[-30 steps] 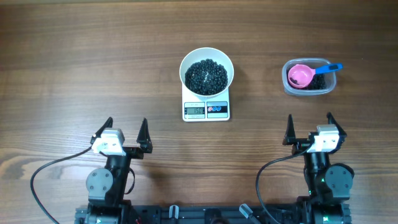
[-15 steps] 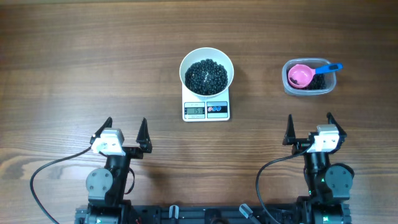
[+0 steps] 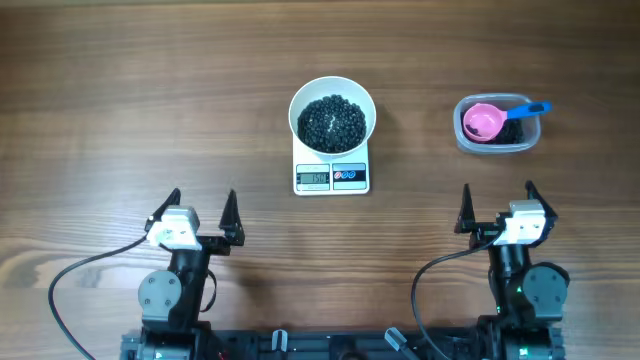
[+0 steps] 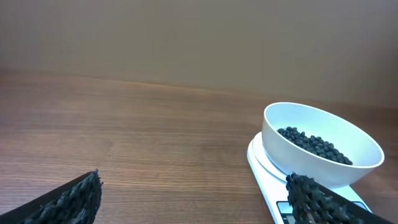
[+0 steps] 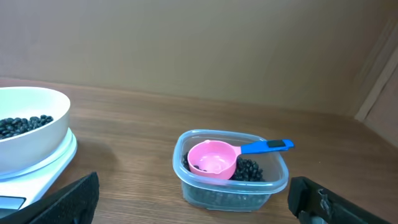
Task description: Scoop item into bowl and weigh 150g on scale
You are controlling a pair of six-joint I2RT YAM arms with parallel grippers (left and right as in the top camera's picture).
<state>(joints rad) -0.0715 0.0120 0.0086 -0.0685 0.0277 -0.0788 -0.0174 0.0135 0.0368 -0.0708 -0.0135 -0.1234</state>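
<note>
The white bowl (image 3: 333, 116) stands on the white scale (image 3: 332, 175) at the table's middle, holding a heap of black beads, the item (image 3: 332, 122). The bowl (image 4: 320, 146) and scale (image 4: 264, 163) also show at the right of the left wrist view. More beads (image 5: 249, 169) lie in the clear tub (image 5: 230, 169). My left gripper (image 3: 203, 207) is open near the front left, holding nothing. My right gripper (image 3: 497, 203) is open at the front right, short of the tub (image 3: 496, 124), with nothing between its fingers.
A pink scoop (image 3: 482, 122) with a blue handle (image 3: 530, 110) rests in the tub at the back right. The scoop (image 5: 212, 159) lies on top of the beads. Bare wood lies all around the scale and in front of both grippers.
</note>
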